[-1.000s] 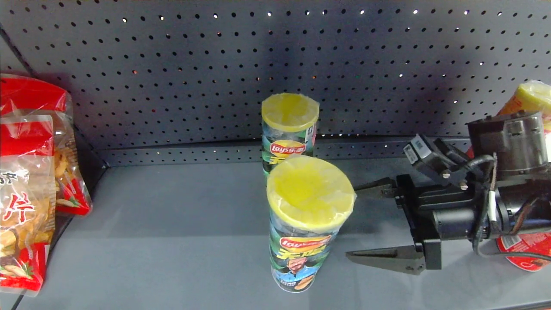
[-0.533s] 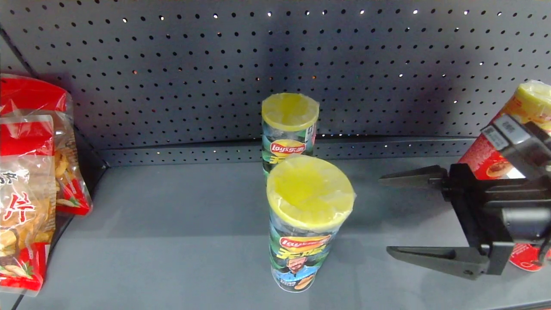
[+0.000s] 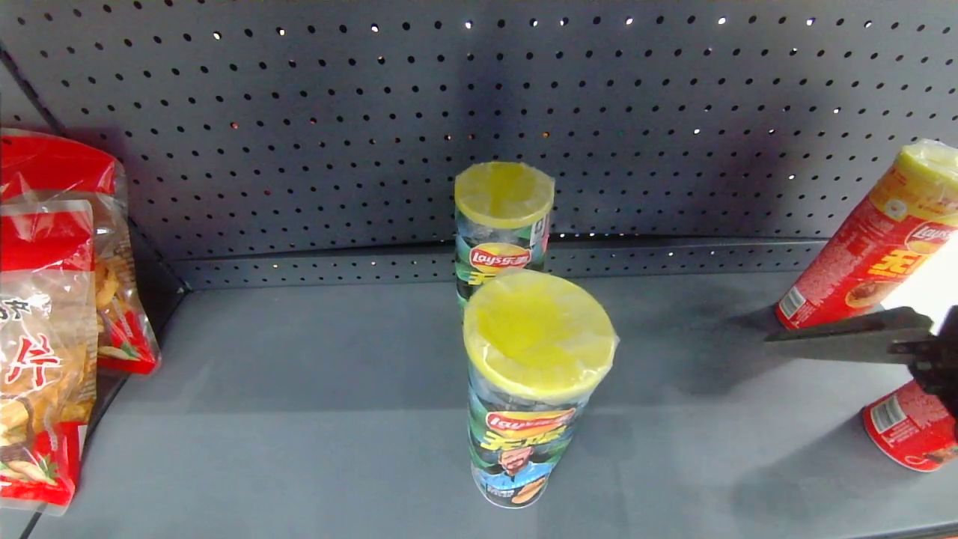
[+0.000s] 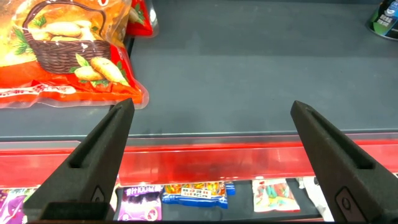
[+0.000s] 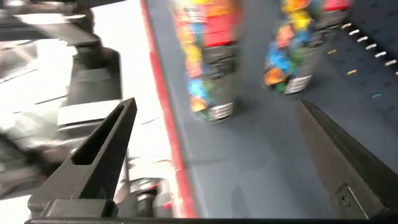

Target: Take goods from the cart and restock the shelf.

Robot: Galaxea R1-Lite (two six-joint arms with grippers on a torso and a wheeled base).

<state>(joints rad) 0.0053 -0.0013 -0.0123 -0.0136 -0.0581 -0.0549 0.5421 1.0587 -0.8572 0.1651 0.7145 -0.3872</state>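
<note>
- Head view: a front green-labelled cylindrical can with a yellow plastic lid (image 3: 535,374) stands upright mid-shelf, close in front of a matching rear can (image 3: 503,217), on the grey metal shelf (image 3: 299,419).
- The right gripper (image 5: 216,104) is empty, its fingers spread wide, near a red yellow-lidded can (image 3: 876,239) and a second red can (image 3: 909,438). A careless sweep could topple them, I'd judge.
- The left gripper (image 4: 212,104), likewise spread and empty, hangs before the shelf's front edge, near an orange crisp bag (image 4: 62,50).
- The can labels carry an oval red-and-yellow logo and printed characters.
</note>
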